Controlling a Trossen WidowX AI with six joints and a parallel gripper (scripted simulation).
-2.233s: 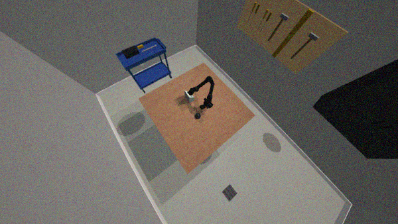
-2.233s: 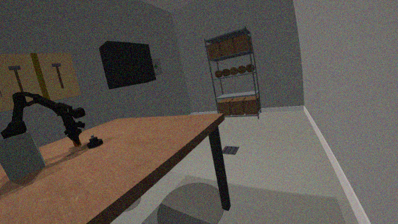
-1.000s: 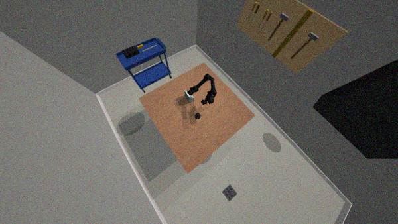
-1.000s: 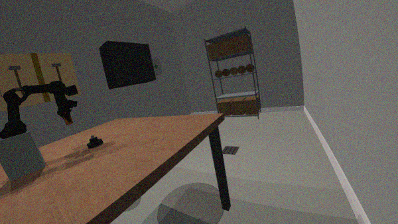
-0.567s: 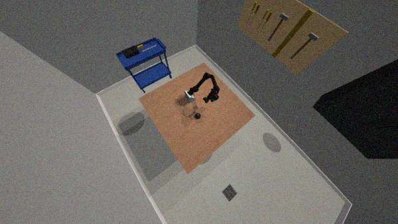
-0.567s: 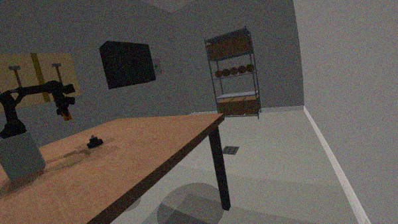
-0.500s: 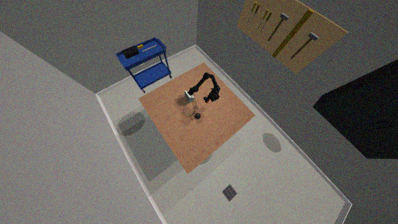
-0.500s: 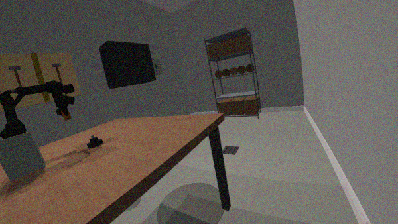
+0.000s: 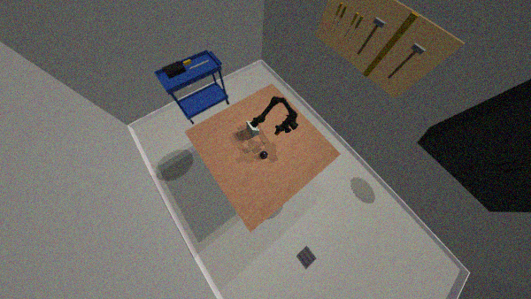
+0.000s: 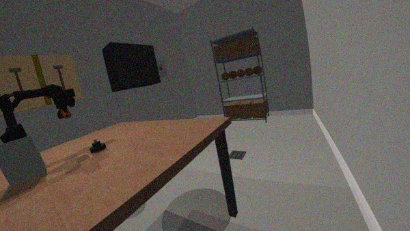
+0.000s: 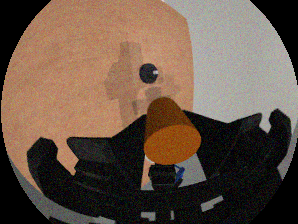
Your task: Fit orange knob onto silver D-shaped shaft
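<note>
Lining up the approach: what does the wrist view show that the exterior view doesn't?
Only the wrist view shows the knob end-on between the gripper's black jaws, with the pedestal beyond it. Only the exterior view shows the knob raised well above the table, with the shelf rack off to the right. Both show the gripper shut on the knob, away from the pedestal.

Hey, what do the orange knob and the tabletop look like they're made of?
Orange knob, held in the gripper: probably plastic, judging by its even orange colour and matte, smooth surface without glints. Tabletop: looks like wood or a wood-look laminate, warm brown with a dull finish; no grain is clear enough to tell which.
</note>
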